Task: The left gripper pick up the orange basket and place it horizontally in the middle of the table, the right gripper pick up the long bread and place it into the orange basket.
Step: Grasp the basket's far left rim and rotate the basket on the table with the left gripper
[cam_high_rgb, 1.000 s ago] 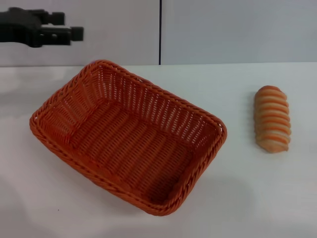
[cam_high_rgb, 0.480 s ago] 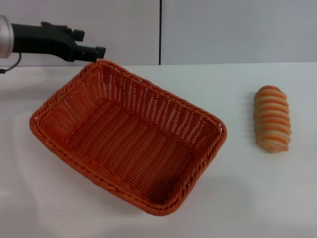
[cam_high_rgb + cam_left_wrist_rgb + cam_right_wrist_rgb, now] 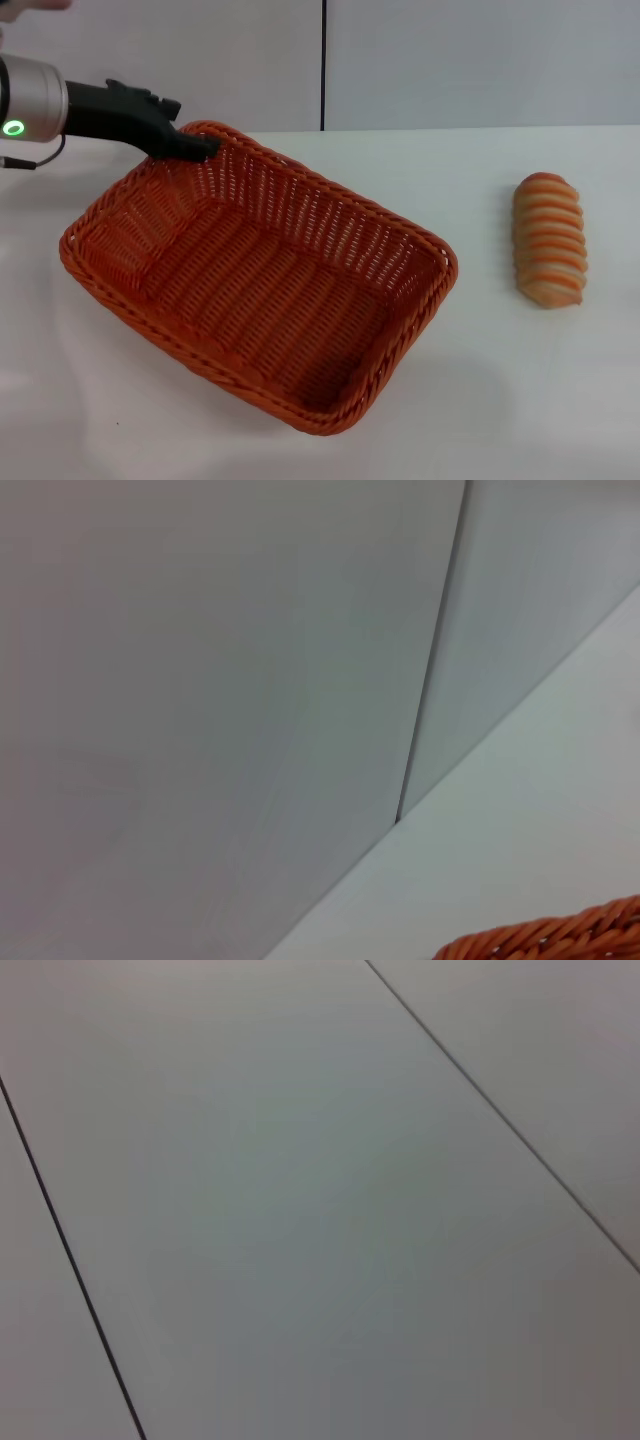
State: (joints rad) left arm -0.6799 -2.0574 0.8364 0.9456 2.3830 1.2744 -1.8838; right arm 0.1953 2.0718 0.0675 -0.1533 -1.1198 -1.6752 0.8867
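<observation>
Basket (image 3: 260,280) and bread (image 3: 549,240) lie apart on white table (image 3: 520,380).

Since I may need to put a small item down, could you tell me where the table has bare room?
The table is bare between the orange basket and the long bread, along the front edge, and behind the bread. It is crowded at the basket's far left corner, where the left hand sits at the rim.
</observation>
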